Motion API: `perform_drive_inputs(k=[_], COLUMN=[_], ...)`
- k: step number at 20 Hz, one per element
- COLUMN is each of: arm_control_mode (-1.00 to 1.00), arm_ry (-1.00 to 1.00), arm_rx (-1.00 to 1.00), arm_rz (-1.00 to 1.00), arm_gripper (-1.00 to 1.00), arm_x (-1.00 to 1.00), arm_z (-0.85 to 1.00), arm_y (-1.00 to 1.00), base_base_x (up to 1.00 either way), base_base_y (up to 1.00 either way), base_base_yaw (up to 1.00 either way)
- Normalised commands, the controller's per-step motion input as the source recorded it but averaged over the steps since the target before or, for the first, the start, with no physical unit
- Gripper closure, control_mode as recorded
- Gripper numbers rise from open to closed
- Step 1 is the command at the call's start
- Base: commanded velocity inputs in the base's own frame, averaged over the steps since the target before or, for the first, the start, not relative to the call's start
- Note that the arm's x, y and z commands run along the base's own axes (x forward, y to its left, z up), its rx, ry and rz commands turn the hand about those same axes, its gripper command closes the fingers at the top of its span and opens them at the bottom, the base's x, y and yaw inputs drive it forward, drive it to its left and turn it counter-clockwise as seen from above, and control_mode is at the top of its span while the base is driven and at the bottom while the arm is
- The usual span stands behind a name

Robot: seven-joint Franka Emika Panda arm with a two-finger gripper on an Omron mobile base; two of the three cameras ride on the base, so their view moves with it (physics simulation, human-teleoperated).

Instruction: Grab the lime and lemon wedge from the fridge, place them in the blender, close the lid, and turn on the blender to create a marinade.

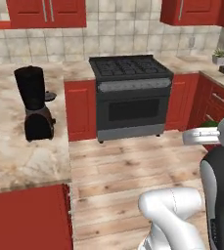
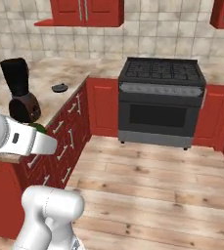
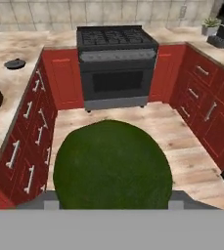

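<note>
Marble surface (image 1: 15, 146) carries the blender (image 1: 34, 103), seen far left of the tool (image 3: 112, 207), its jug uncovered; the lid (image 2: 60, 88) lies beside it. The lime (image 3: 112, 166) is clamped between the tool's fingers.

The marbled beige surface (image 1: 15, 146) runs along the left wall above red cabinets. On it stand the blender (image 1: 34, 103), open-topped, and just beside it, toward the tiled back wall, the lid (image 2: 60, 87) lying flat. A potted plant (image 1: 220, 56) sits on the far right stretch.
</note>
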Motion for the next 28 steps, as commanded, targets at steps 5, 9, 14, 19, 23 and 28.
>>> perform_drive_inputs(k=[5, 9, 14, 19, 23, 28], arm_control_mode=[1.00, 1.00, 1.00, 1.00, 1.00, 1.00], arm_ry=[0.00, 0.00, 0.00, 0.00, 0.00, 0.00], arm_rx=[0.00, 0.00, 0.00, 0.00, 0.00, 0.00], arm_rz=[0.00, 0.00, 0.00, 0.00, 0.00, 0.00], arm_gripper=[1.00, 1.00, 1.00, 1.00, 1.00, 1.00], arm_x=[0.00, 0.00, 0.00, 0.00, 0.00, 0.00], arm_z=[0.00, 0.00, 0.00, 0.00, 0.00, 0.00], arm_y=[0.00, 0.00, 0.00, 0.00, 0.00, 0.00], base_base_x=[0.99, 1.00, 1.00, 1.00, 0.98, 0.61], base_base_y=[-0.37, -0.69, -0.71, -0.75, -0.59, -0.30], base_base_yaw=[0.64, 0.43, 0.41, 0.43, 0.60, 0.85])
